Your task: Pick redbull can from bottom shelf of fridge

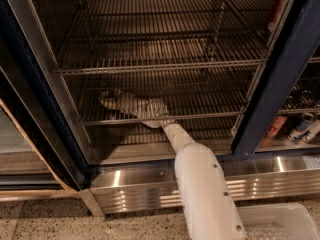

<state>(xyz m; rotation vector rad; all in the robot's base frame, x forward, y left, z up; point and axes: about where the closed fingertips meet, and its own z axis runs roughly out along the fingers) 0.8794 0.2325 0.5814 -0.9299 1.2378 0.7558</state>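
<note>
The end effector [110, 99] sat in the low gap above the bottom shelf [210, 115], toward its left edge, roofed by the middle rack [165, 66]; rightward lay open room.

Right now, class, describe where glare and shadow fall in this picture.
Camera view: bright glare patches on the ribbed base panel; interior dim, warmly lit on the upper racks; the gripper, over the bottom shelf at left, sits in gloom, shadow beneath.

Camera: is looking down from behind the white arm [205, 194], facing closely into the dark navy fridge [280, 84].
End effector [107, 100]: is hovering over the chrome wire bottom shelf [200, 115].
</note>
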